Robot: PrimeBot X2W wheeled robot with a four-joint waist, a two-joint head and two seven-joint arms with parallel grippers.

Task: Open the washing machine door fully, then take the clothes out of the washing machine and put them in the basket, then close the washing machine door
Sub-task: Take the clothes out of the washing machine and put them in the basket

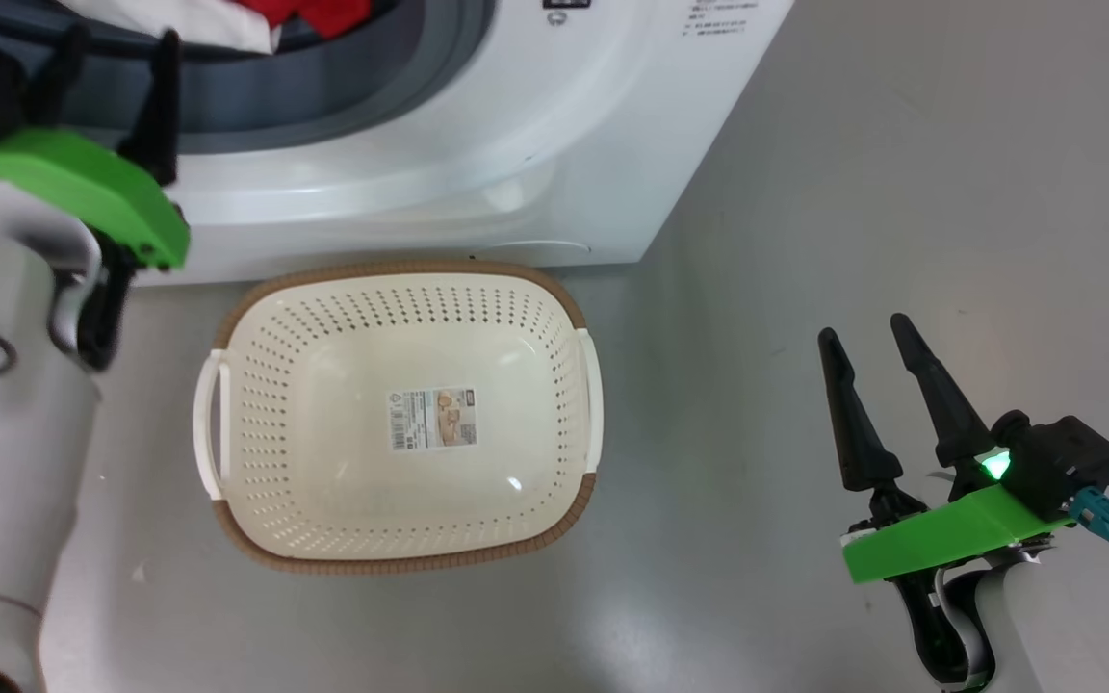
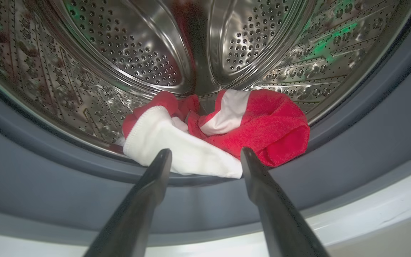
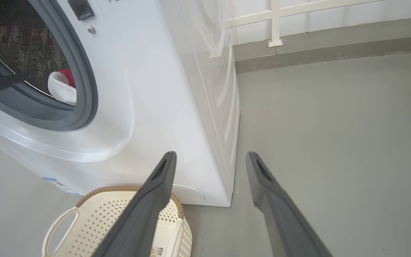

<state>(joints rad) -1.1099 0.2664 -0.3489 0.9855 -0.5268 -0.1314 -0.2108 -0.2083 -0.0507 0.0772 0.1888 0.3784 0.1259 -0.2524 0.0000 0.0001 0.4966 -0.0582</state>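
The washing machine (image 1: 477, 144) stands with its mouth uncovered; its door is out of view. The clothes (image 2: 277, 125), red fabric with white panels, lie at the front lip of the steel drum (image 2: 120, 53), a white part draped onto the grey rubber ring (image 2: 48, 171). My left gripper (image 2: 205, 152) is open just outside the ring, its fingertips on either side of the white part and apart from it. The cream basket (image 1: 400, 539) sits on the floor before the machine, holding nothing but its label. My right gripper (image 1: 863, 332) hangs open over the floor to the basket's right, nothing in it.
The grey floor (image 1: 901, 192) stretches to the right of the machine. A white rail and a low wall ledge (image 3: 298, 53) run behind it. The basket's near handle (image 3: 57, 228) shows below the right gripper's fingers (image 3: 148, 214).
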